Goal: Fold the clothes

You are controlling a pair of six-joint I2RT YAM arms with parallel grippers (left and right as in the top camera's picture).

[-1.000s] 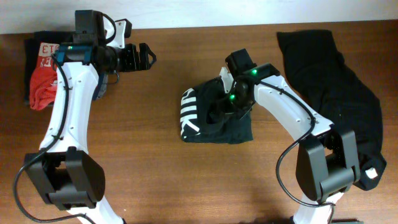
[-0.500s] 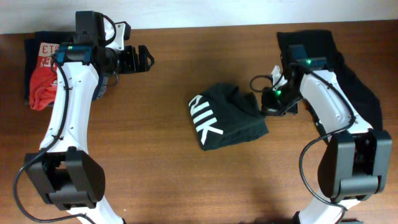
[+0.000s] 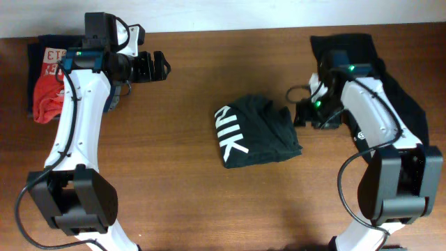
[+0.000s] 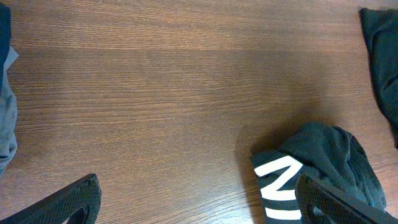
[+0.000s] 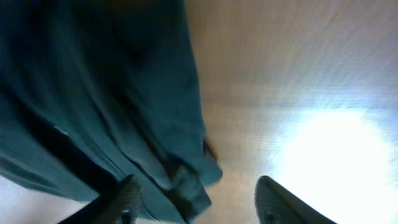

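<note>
Right hand [image 3: 301,116] is opening, releasing the dragged shirt [image 3: 254,132], still bunched on the bench [image 3: 174,181]; left hand [image 3: 162,66] is waiting open.

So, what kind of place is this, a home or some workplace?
Probably a robot test bench, not a home. A left arm and a right arm stand at a wooden table, with a bundled dark shirt between them and another dark garment at the right edge.

Table [image 3: 182,174] lies open left of the crumpled shirt [image 3: 259,132]; the right arm [image 3: 371,117] crowds its right side.
</note>
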